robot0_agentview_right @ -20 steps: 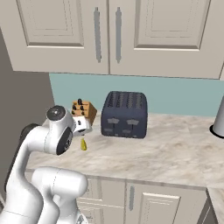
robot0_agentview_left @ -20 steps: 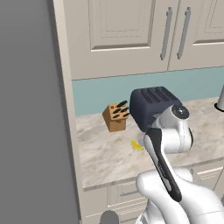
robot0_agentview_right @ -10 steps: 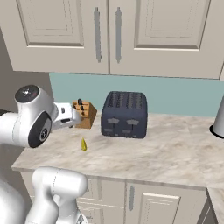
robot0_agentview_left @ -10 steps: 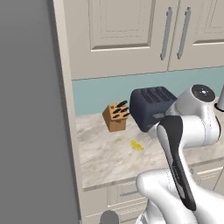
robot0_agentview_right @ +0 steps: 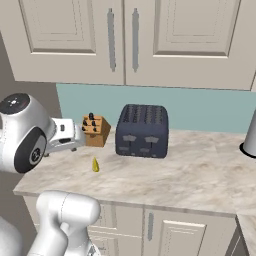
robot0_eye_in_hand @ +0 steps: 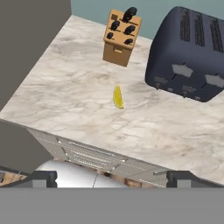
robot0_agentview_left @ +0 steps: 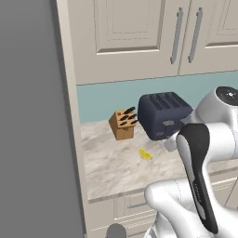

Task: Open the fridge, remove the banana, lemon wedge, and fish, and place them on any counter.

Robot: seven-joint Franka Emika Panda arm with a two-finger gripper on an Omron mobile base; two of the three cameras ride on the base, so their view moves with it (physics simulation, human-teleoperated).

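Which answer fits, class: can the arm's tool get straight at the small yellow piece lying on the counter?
Probably yes. The yellow piece lies alone on bare counter, apart from the knife block and toaster. The tool is open and looks down on it with nothing between.

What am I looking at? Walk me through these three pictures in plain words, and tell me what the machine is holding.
The machine is a white robot arm with dark joints, in a computer-drawn kitchen. Two pictures come from cameras behind the arm, one to its left and one to its right, so they show the same spot from two sides. The third comes from a camera on the arm's hand and looks down along the jaws. A beige stone counter runs under cream cupboards. On it stand a dark toaster and a wooden knife block. In front of them lies a small yellow fruit, too small to name. The jaws stand wide open and hold nothing.
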